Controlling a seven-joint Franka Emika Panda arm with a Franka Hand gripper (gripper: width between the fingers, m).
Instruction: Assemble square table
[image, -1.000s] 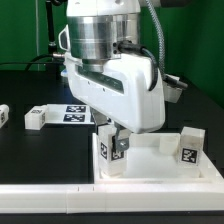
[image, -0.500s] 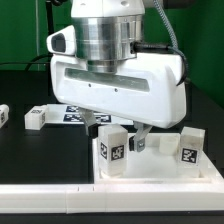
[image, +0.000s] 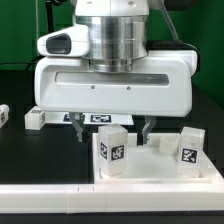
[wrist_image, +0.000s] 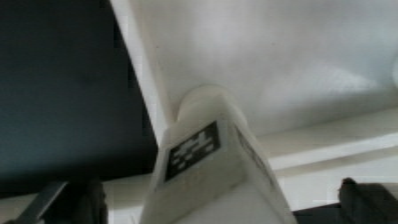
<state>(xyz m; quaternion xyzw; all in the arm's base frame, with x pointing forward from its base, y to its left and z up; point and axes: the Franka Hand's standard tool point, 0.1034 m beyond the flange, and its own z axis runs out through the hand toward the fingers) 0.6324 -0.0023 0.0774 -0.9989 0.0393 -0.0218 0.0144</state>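
On the square tabletop (image: 160, 172), over by the exterior view's left corner, one leg (image: 114, 152) stands upright, long axis vertical, tag facing the camera. A second leg (image: 188, 148) stands toward the right. The gripper (image: 115, 133) hangs over the first leg, jaws spread wide, gripping nothing.
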